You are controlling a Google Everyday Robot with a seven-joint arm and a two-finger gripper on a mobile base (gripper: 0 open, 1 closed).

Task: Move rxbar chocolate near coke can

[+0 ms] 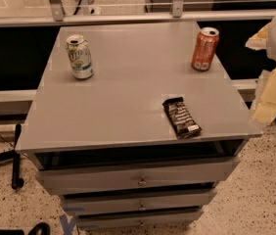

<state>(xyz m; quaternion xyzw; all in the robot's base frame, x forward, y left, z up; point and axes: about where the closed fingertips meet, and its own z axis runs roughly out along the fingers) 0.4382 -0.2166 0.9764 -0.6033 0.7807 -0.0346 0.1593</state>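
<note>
1. On the left of the grey worktop you see a green and white can. It stands up, round and shiny. Leave it alone.
2. Next comes the chocolate bar. It lies flat near the front right edge, well apart from both cans. Its dark wrapper looks thin, crinkly and slippery. It is probably light and a bit bendy, so hold it across its narrow middle and squeeze gently.
3. Further right, at the back, stands the red can with a silver top. It looks light and may tip over easily, so don't bump it.
4. The gripper hangs off the right side of the worktop. Its jaws are wide open. The bar is not in them.
</note>
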